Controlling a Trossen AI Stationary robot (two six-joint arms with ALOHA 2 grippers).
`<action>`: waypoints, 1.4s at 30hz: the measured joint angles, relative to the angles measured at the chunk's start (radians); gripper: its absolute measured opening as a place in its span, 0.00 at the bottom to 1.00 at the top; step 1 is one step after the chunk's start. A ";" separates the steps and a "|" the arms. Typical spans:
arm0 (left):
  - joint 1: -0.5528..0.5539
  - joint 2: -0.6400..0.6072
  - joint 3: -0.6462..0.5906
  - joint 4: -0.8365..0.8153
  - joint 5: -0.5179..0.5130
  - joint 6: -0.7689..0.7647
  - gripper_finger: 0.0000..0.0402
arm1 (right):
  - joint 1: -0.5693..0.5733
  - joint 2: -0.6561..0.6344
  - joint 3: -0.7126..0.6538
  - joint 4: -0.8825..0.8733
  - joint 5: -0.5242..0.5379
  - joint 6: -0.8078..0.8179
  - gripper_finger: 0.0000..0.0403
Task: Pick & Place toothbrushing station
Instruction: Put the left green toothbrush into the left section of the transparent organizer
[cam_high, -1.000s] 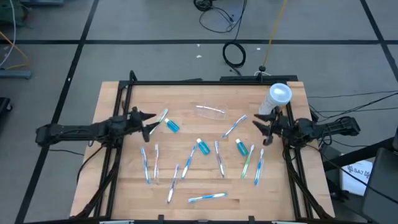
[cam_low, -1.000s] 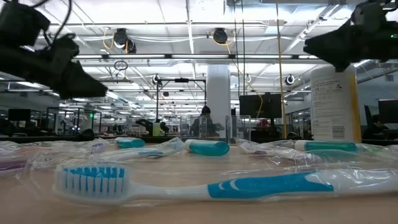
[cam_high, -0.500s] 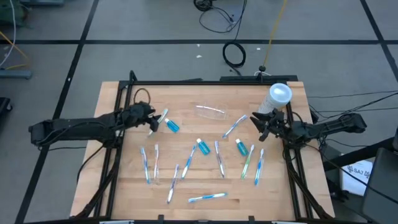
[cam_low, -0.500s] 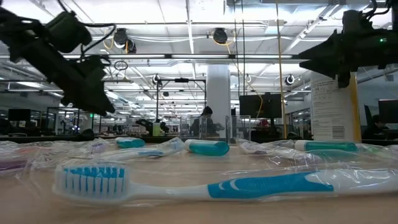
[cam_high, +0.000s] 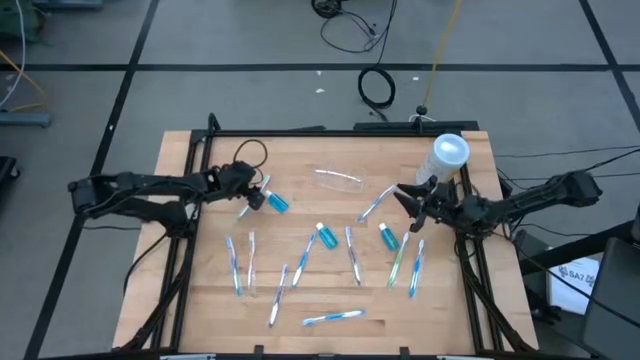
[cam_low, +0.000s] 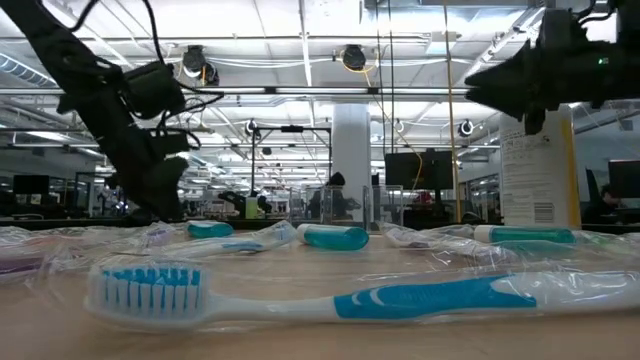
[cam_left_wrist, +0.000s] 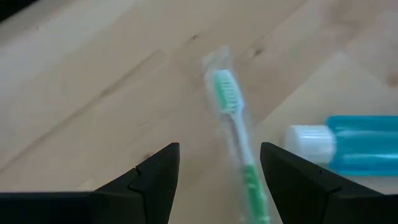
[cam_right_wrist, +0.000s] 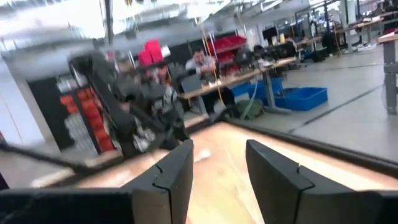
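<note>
Toothbrushing station is lying on the wooden table, left of the whitish cylinder, nothing touching it. Left gripper is further left of the cylinder, fingers half open and empty over a wrapped green toothbrush beside a blue tube. Right gripper hangs just below-left of the cylinder, partly open, holding nothing.

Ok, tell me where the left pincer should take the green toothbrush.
Grip the toothbrush by its thin handle, below the bristles, coming straight down, left pincer astride it: it lies flat on the table. The tube lies close on one side, so keep narrow.
</note>
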 joint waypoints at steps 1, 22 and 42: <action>0.005 0.014 0.000 0.008 0.001 -0.001 0.58 | 0.000 0.030 0.016 -0.010 0.001 -0.001 0.35; 0.022 0.166 0.004 0.136 0.078 -0.021 0.51 | -0.174 0.516 0.370 0.001 -0.242 -0.067 0.35; 0.022 0.159 0.000 0.188 0.063 -0.005 0.03 | -0.214 0.738 0.379 0.001 -0.288 0.031 0.35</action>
